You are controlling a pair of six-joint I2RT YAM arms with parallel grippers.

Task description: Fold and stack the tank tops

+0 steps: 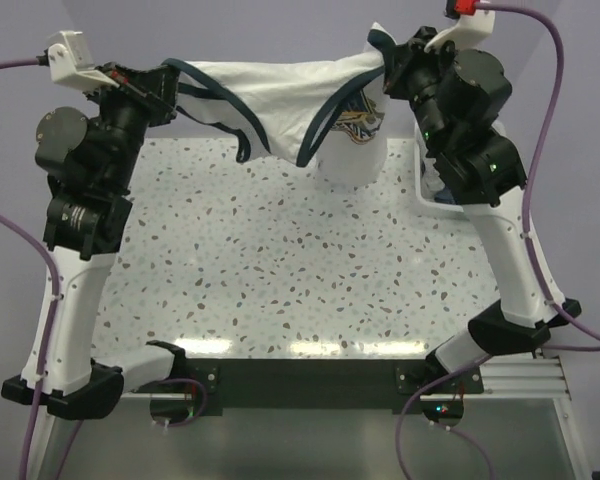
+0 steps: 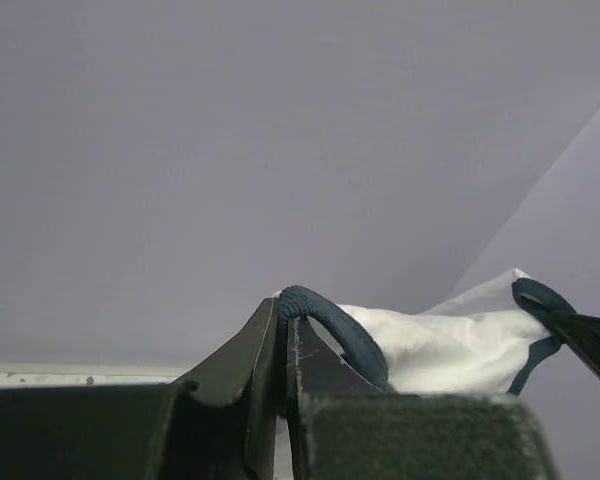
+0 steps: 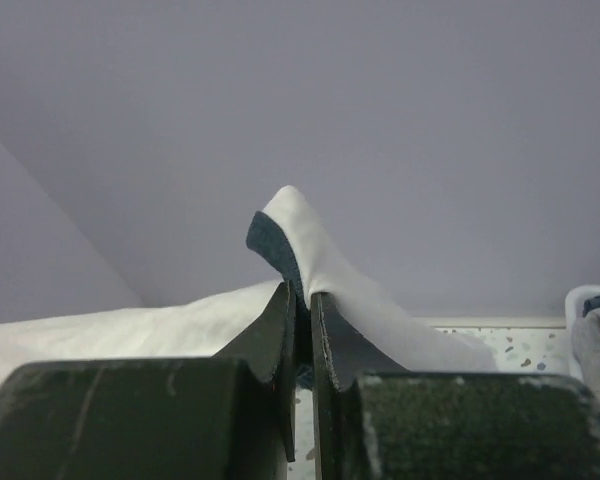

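The white tank top [image 1: 280, 88] with navy trim hangs stretched between my two grippers above the table's far edge, its blue-yellow print [image 1: 360, 120] showing on the right. My left gripper [image 1: 170, 75] is shut on a navy strap; the left wrist view has the jaws [image 2: 285, 315] pinched on the trim [image 2: 335, 325]. My right gripper [image 1: 388, 60] is shut on the other end; in the right wrist view [image 3: 302, 295] white cloth [image 3: 320, 250] pokes up between the fingers. A grey tank top [image 3: 598, 345] lies in the basket.
The speckled table [image 1: 280, 260] lies below the hanging shirt. A white basket [image 1: 427, 190] stands at the far right, mostly hidden behind the right arm; its rim [image 3: 580, 295] shows in the right wrist view. A plain wall is behind.
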